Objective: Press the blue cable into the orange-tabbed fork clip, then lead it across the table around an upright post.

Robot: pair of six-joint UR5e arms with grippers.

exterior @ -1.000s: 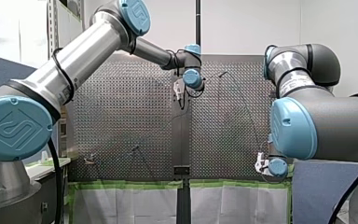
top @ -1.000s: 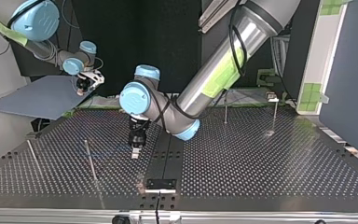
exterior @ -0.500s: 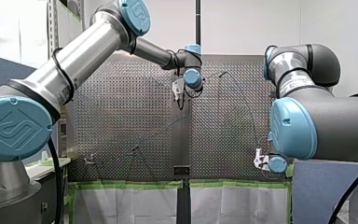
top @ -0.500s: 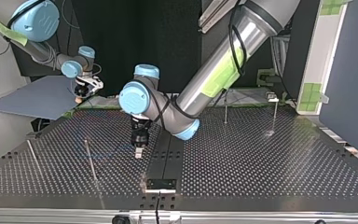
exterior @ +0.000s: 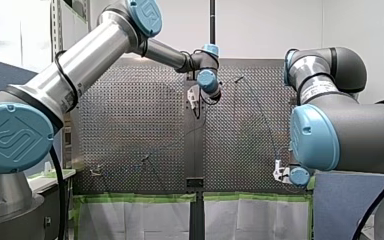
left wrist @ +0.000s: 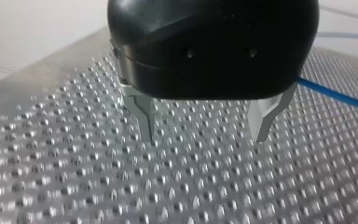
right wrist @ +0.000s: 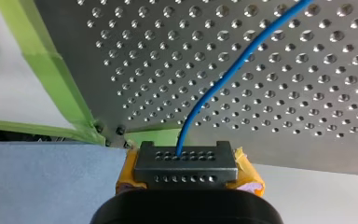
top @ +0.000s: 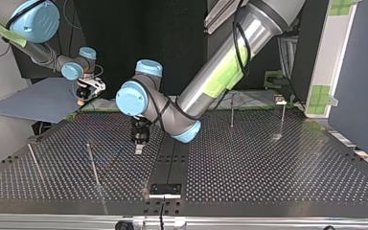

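You've got the blue cable (right wrist: 214, 88) pinched in the right hand (right wrist: 185, 156), at the surface (right wrist: 284, 116) corner by the green tape (right wrist: 60, 79). It runs ahead over the holes. Left hand (left wrist: 203, 134) spread, gripping nothing, cable passing just beside it. A thin upright post (top: 94, 165) stands near that hand.

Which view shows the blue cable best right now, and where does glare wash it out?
Right wrist view: blue cable stands out plainly, running from my right gripper. Top view: sheen on the table leaves it faint. Front view: barely traceable.
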